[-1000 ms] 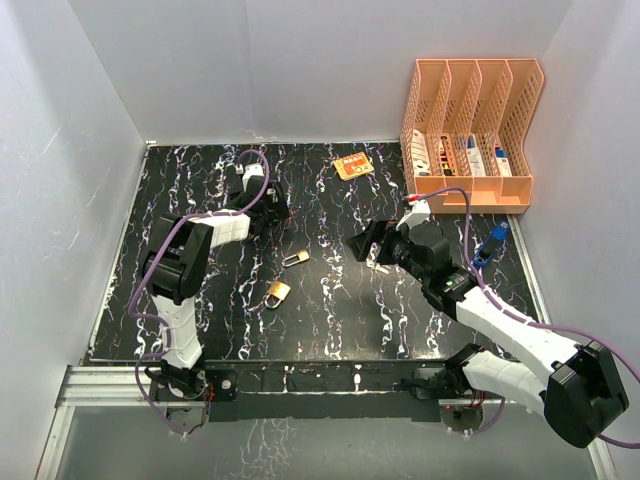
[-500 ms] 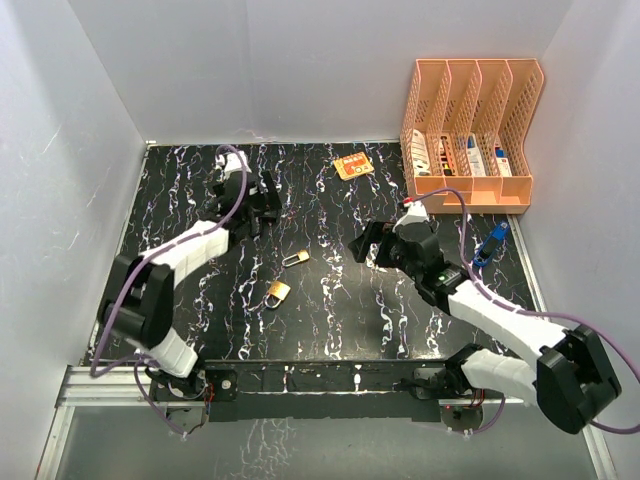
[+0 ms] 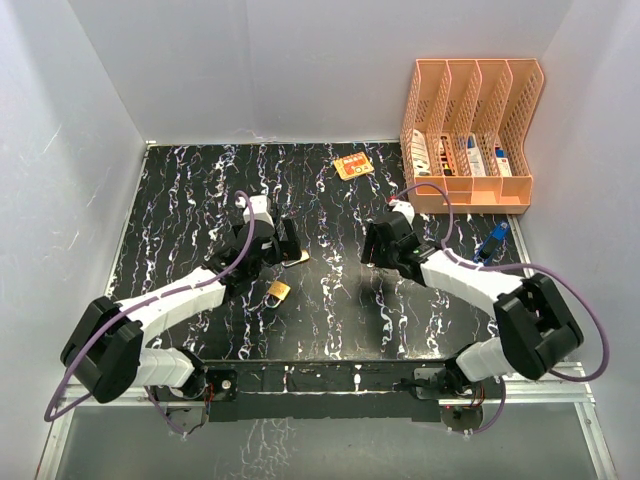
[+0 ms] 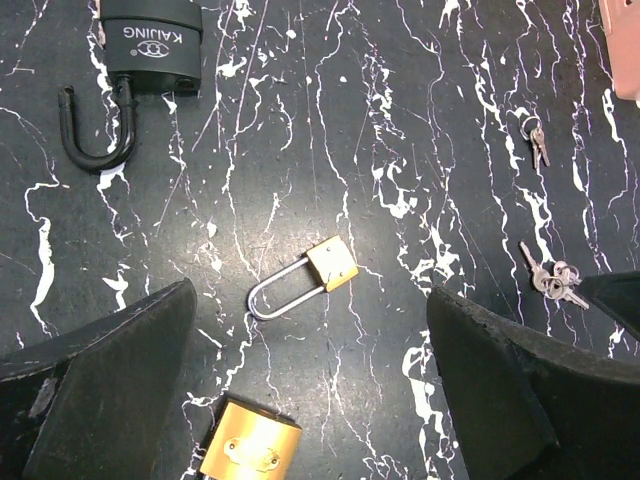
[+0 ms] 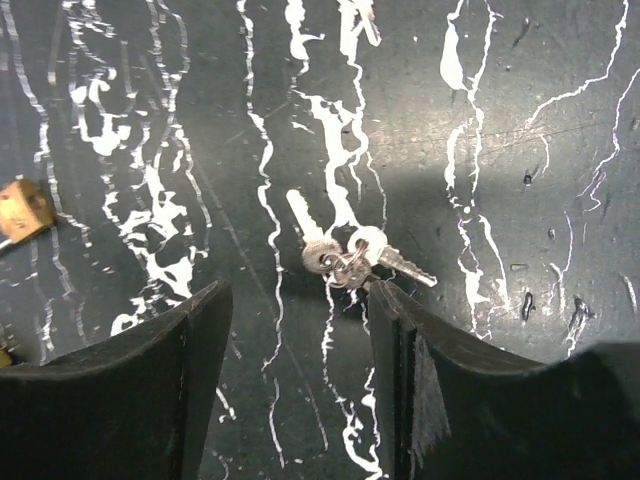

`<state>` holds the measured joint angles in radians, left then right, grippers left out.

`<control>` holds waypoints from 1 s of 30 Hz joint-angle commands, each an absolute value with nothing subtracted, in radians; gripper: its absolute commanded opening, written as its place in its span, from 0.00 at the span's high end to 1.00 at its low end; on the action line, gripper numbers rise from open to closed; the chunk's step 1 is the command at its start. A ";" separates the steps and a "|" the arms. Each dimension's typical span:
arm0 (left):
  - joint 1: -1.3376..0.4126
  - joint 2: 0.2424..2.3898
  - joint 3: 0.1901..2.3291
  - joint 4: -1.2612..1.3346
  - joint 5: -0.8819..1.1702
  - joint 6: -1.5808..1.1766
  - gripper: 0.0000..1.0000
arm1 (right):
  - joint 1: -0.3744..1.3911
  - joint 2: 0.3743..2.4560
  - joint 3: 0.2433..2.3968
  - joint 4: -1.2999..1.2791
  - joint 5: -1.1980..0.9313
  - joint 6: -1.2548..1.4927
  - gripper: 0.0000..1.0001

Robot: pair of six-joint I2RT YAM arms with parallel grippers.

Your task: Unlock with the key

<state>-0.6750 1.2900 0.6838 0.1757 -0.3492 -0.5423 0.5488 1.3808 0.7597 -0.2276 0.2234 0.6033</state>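
Observation:
A small brass padlock with a long silver shackle (image 4: 310, 275) lies on the black marbled table between my left fingers; a bigger brass padlock (image 4: 250, 450) lies just nearer. In the top view the bigger one (image 3: 277, 291) lies in front of my left gripper (image 3: 286, 246). A bunch of keys (image 5: 350, 255) lies just ahead of my right gripper (image 5: 295, 340), its ring below the right finger's (image 5: 450, 370) tip. Both grippers are open and empty. My left gripper (image 4: 310, 400) hovers over the two brass padlocks. My right gripper (image 3: 375, 245) hides the keys in the top view.
A black padlock (image 4: 150, 45) with an open shackle lies beyond the brass ones. A second small key set (image 4: 535, 135) lies farther right. An orange file rack (image 3: 470, 130) stands at the back right, an orange card (image 3: 352, 165) near it, a blue object (image 3: 492, 243) at the right.
My left arm has swung from the back left of the table down to the middle, over the brass padlocks. My right gripper has shifted slightly over the keys.

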 commanded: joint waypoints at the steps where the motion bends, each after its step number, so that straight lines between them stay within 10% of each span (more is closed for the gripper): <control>1: -0.673 1.246 0.688 0.170 -0.373 -0.542 0.02 | 0.528 1.442 0.822 -0.230 0.243 0.602 0.48; 30: -0.673 1.265 0.669 0.215 -0.353 -0.535 0.02 | 0.456 1.559 0.832 -0.161 0.134 0.586 0.78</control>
<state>-0.6750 1.2861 0.6731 0.2031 -0.3542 -0.5419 0.4614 1.5536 0.7876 -0.2062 0.1390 0.5964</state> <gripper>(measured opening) 0.980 0.235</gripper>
